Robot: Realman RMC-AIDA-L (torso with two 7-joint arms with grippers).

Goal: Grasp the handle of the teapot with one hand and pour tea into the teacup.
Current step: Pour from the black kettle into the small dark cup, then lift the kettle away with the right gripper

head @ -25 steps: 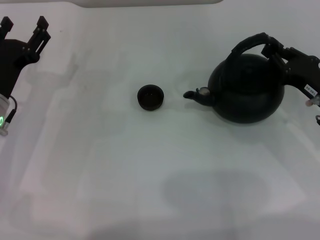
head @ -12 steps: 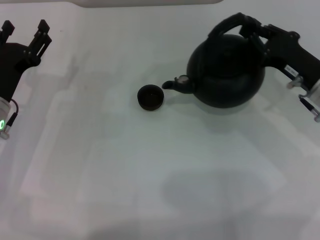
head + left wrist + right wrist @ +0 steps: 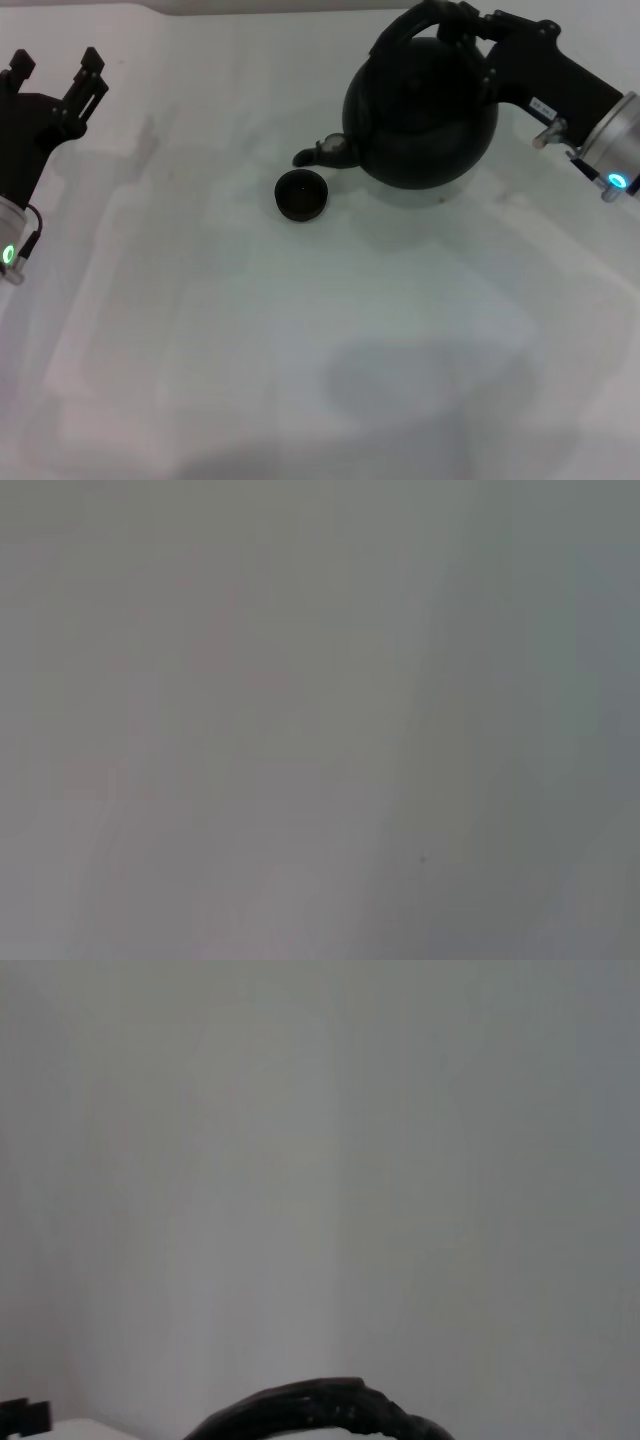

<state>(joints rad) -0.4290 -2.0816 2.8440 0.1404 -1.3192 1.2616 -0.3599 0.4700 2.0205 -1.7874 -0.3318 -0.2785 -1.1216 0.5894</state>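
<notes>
Up at about 1 o'clock in the head view, the right gripper (image 3: pixel 462 22) is clamping the handle (image 3: pixel 408 24) of the teapot (image 3: pixel 420 112), fingers pinching the black arch near its top. Right arm is reaching in from 2 o'clock, a blue light glowing on its silver wrist section. Teapot is sitting above centre toward 1 o'clock, apparently lifted off the white table (image 3: pixel 300 350), though contact underneath is hard to judge. Its short spout is pointing toward 9 o'clock and dipping slightly, tip hanging just above and beside the teacup (image 3: pixel 301 194), near but not touching. Teacup is standing upright on the table close to centre, at roughly 11 o'clock from the middle, open side up; contents not readable. Left gripper (image 3: pixel 55 72) is hanging at 10 o'clock near the frame edge, fingers spread apart, gripping nothing, well apart from cup and pot, a green light glowing low on that arm. A soft grey shadow is lying on the table at about 5 o'clock.

Left wrist view: showing only a plain grey-white surface, nothing distinguishable on it, no fingers showing.

Right wrist view: mostly showing pale blank background. A dark curved arc, the handle (image 3: pixel 320 1407), is running along the frame's lower edge at 6 o'clock, with a small dark piece at 8 o'clock that cannot be identified. Own fingers not showing here.
</notes>
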